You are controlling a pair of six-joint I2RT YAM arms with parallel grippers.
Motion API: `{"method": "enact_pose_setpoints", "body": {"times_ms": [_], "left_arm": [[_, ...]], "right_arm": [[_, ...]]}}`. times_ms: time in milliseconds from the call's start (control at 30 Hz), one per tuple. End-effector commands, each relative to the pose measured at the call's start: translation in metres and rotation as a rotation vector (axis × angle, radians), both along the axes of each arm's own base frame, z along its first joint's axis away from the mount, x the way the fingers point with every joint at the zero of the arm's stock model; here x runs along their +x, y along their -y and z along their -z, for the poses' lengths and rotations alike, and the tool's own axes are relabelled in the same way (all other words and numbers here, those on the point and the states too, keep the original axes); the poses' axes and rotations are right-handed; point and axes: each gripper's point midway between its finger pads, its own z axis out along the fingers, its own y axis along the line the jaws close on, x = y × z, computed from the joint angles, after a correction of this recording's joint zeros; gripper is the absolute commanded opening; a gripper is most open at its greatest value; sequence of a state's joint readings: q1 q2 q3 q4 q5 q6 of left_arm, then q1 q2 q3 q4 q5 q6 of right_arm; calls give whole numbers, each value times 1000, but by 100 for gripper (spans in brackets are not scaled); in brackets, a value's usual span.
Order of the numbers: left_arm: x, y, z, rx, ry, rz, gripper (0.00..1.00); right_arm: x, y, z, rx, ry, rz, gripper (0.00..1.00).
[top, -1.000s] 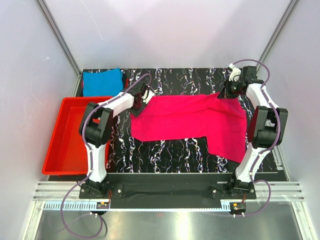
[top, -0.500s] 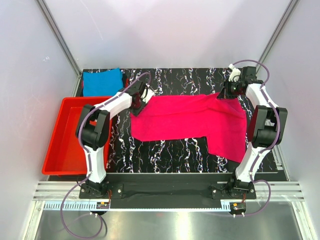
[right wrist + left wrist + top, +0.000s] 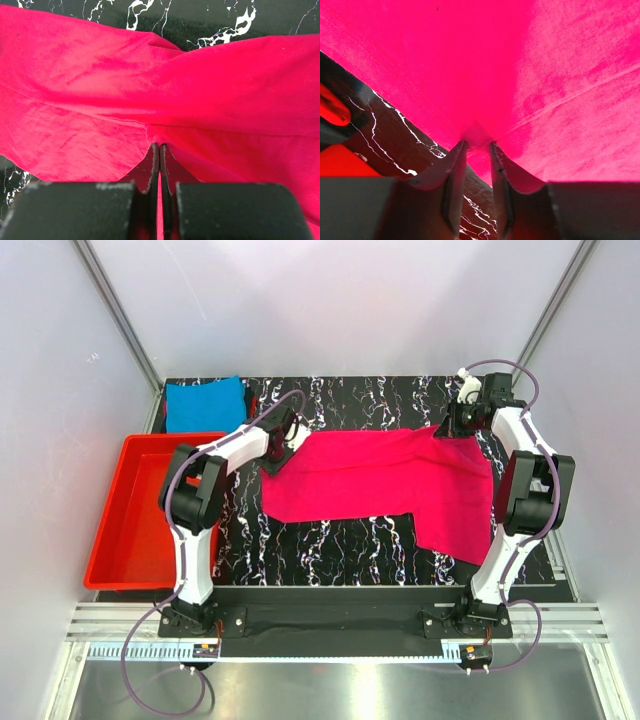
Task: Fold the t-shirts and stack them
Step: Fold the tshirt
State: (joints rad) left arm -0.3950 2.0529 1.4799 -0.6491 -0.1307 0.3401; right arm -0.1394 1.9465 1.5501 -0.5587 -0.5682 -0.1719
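The magenta-pink t-shirt [image 3: 380, 475] lies spread across the middle of the black marbled table, with one part hanging down toward the front right. My left gripper [image 3: 290, 438] is at its far left corner. In the left wrist view its jaws [image 3: 477, 144] stand a little apart, with a pucker of pink cloth [image 3: 520, 75] between the tips. My right gripper [image 3: 447, 428] is at the shirt's far right corner, shut on a pinch of pink cloth [image 3: 150, 75] at its tips [image 3: 159, 145]. The turquoise-blue t-shirt [image 3: 205, 403] lies folded at the far left corner.
A red plastic tray [image 3: 110, 540] stands off the table's left side, close to the left arm. Its red edge [image 3: 335, 162] shows at the lower left of the left wrist view. White walls and metal posts close in the back and sides.
The left jaws have narrowed around the shirt's left corner. The right gripper and the shirt have not visibly moved.
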Motion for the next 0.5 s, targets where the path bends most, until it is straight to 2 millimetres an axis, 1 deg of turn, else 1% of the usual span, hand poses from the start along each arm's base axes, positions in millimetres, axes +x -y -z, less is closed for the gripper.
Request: {"method": "enact_pose_setpoints", "body": {"times_ms": [0,33,100,233,300,333,367,467], "left_arm": [[15,3,-10,6,52,6,28],[17,4,-14,3,65,6,27],[20,5,-14,-1,71,10,24],[17,4,-5,7,46,11,19],[17,5,-4,1,49,13,13],[16,5,-4,0,50,11,5],[15,5,-4,0,48,12,0],[19,3,-11,7,71,-4,0]], "right_arm": [[8,-3,-11,-6,40,-18,0],[8,-3,-10,-7,39,-19,0],[8,-3,-9,-9,38,-19,0],[8,-2,-8,-14,34,-19,0],[8,-2,-8,-13,33,-19,0],[8,-2,-9,-13,36,-19,0],[8,-2,-9,-15,36,-18,0],[8,-1,-8,-20,34,-14,0]]}}
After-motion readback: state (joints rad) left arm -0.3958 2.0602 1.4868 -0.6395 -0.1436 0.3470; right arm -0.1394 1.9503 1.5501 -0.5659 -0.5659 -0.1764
